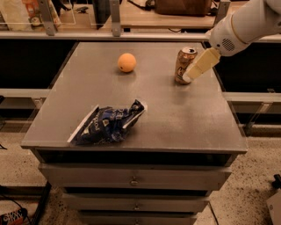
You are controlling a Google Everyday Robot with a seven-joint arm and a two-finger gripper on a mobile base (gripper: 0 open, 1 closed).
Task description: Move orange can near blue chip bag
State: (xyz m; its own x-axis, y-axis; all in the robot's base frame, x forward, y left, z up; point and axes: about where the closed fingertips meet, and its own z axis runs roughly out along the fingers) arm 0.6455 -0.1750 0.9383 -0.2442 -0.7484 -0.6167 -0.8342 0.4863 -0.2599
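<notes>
The orange can (183, 63) stands upright at the back right of the grey table (175, 118). The blue chip bag (109, 125) lies crumpled near the table's front left. My gripper (189, 78) reaches in from the upper right on a white arm. Its pale finger (201, 64) slants down in front of the can's right side, its tip well above the table. A second finger does not show.
A round orange fruit (126, 62) sits at the back of the table, left of the can. Drawers (131, 180) run below the table front. A shelf with a brown bag (182, 6) stands behind.
</notes>
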